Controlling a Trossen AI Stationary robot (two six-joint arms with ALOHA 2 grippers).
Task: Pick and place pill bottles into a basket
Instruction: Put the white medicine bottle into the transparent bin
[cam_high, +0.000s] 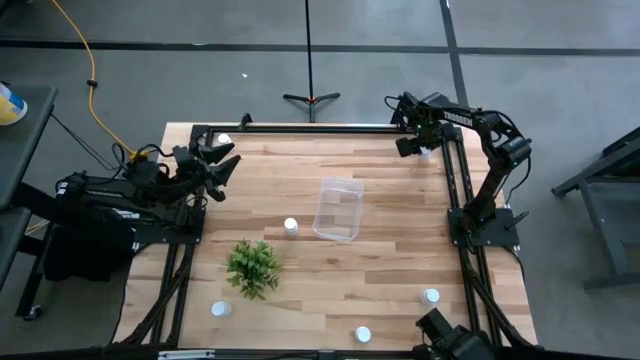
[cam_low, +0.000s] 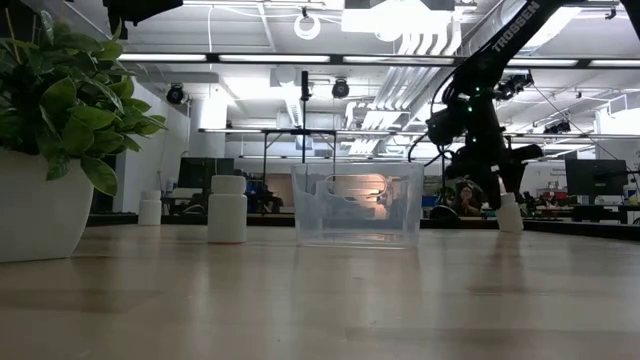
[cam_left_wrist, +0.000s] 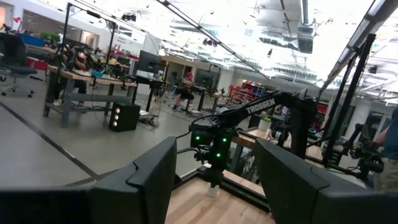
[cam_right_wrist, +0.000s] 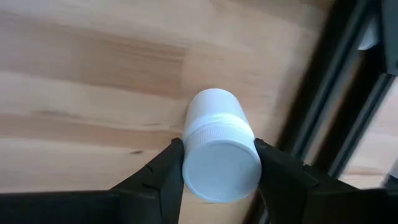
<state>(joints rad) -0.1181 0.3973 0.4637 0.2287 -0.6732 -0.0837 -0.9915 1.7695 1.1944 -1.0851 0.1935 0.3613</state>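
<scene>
My right gripper (cam_high: 424, 146) is at the table's far right corner, pointing down, shut on a white pill bottle (cam_right_wrist: 217, 143) that is tilted and just off the wood; that bottle also shows in the low view (cam_low: 510, 212). The clear bin (cam_high: 338, 208) stands mid-table on its base. Another bottle (cam_high: 290, 226) stands left of the bin. More bottles stand at the far left (cam_high: 225, 139), near left (cam_high: 220, 309), near middle (cam_high: 362, 334) and near right (cam_high: 431, 296). My left gripper (cam_high: 222, 165) waits open and empty, raised at the far left. My right gripper pinches the bottle's round cap (cam_right_wrist: 221, 165) between its two fingers (cam_right_wrist: 171, 165), one on each side. The fingers come from above, pointing down. The bottle hangs slightly tilted with its base just off the table (cam_low: 510, 230).
A small green plant (cam_high: 252, 266) in a white pot stands near left of the bin. The dark frame rail (cam_high: 450, 180) runs along the right edge, close beside the held bottle. Bare wood lies between the bin and the right rail.
</scene>
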